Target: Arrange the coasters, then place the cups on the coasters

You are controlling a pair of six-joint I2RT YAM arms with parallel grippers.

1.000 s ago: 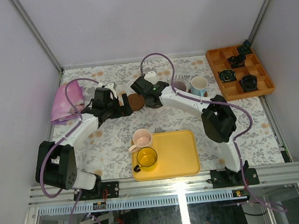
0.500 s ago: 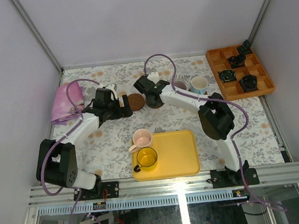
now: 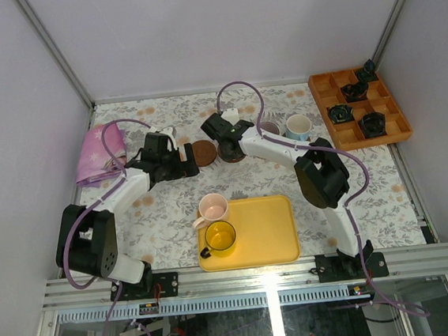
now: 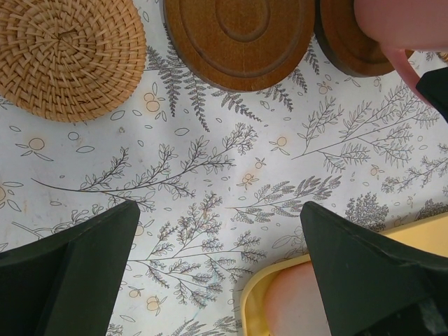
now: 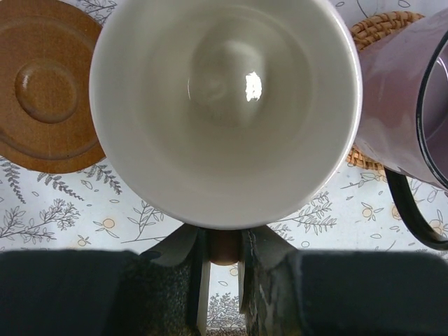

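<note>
My right gripper [image 5: 225,245] is shut on the handle of the pink cup with the white inside [image 5: 224,105]. It holds the cup upright over a dark wooden coaster [image 4: 350,52]; whether the cup rests on it I cannot tell. A second wooden coaster [image 3: 203,152] lies just to its left, and a woven coaster [image 4: 66,56] lies further left. The grey-purple cup [image 5: 402,84] stands on another woven coaster [image 5: 378,31], with the light blue cup [image 3: 298,127] beside it. My left gripper [image 4: 224,252] hangs open over bare cloth. The pale pink cup [image 3: 212,210] and the yellow cup [image 3: 220,237] sit at the yellow tray's [image 3: 266,231] left end.
An orange compartment box [image 3: 325,106] with small black objects stands at the back right. A pink cloth [image 3: 96,156] lies at the left edge. Both arms reach close together over the back middle of the table.
The right gripper with its cup has shifted slightly right and down over the dark coaster. The left gripper has barely moved and stays open.
</note>
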